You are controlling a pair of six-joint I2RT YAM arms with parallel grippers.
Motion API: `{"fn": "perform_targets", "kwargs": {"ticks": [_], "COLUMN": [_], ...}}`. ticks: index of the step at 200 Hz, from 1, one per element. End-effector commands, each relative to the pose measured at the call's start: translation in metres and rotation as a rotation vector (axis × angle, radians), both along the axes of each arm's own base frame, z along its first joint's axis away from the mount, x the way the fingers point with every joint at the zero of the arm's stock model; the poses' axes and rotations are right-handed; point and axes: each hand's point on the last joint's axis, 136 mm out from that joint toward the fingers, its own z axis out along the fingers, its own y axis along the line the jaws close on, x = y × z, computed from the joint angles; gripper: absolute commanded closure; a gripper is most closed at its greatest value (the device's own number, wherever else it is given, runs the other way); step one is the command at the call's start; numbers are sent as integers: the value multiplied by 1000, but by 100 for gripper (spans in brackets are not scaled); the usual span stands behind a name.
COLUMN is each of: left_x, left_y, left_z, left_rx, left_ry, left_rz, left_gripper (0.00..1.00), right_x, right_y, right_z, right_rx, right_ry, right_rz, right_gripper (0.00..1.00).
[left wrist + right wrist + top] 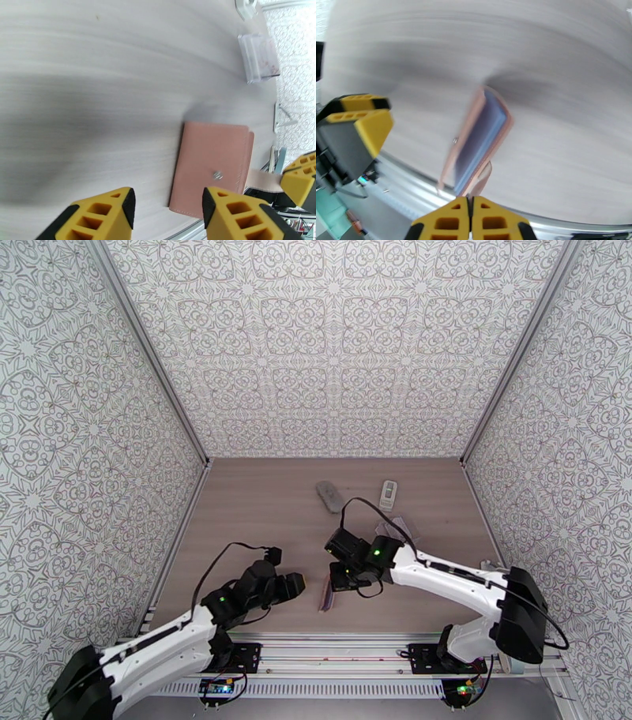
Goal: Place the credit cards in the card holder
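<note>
Left pincer (pixel 168 199): tips spread, nothing between them; low in the left wrist view, hanging over the bench (pixel 253 508) beside the card holder's near edge.
Right pincer (pixel 471 215): tips pressed together, pinching the end of the strap (pixel 262 179), bottom centre of the right wrist view.
Card holder (pixel 211 154): pink, with a metal stud (pixel 216 174) on its face; lower centre of the top view, between the two pincers. Gapes open in the right wrist view.
Credit cards: not made out. Blue-grey plastic sleeves sit inside the open card holder.
Clear plastic stand (pixel 258 59): upper right of the left wrist view, well apart from the card holder.
Far bench: grey remote (pixel 329 495) and white remote (pixel 388 493), centre of the top view.
</note>
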Motion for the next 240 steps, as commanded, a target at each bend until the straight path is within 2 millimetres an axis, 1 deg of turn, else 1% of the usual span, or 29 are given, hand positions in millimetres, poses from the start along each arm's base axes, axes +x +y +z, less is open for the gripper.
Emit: {"fn": "perform_targets", "kwargs": {"ticks": [1, 24, 58, 120, 144, 178, 198, 210, 240], "left_x": [-8, -8, -9, -11, -10, -10, -9, -9, -8], "left_y": [19, 22, 22, 19, 14, 5, -4, -10, -25], "left_z": [-14, -13, -14, -16, -12, -6, 0, 2, 3], "left_rx": [56, 51, 48, 28, 10, -24, -51, -61, -66], "left_ry": [32, 33, 39, 43, 35, 20, 4, -2, -6], "left_rz": [25, 30, 27, 20, 6, -25, -53, -68, -106], "left_gripper": [46, 46, 46, 46, 49, 54, 58, 60, 63], "right_x": [0, -1, 1, 3, 3, 7, 8, 9, 13], "right_y": [22, 31, 38, 35, 34, 23, 16, 11, -6], "right_z": [28, 28, 23, 13, 8, -2, -7, -11, -22], "right_rx": [149, 192, 203, 178, 168, 126, 109, 96, 49], "right_ry": [12, 27, 30, 31, 30, 9, 13, 11, 8], "right_rz": [8, 11, 12, 2, 2, -17, -29, -37, -68], "right_gripper": [100, 100, 100, 100, 100, 100, 100, 100, 100]}}
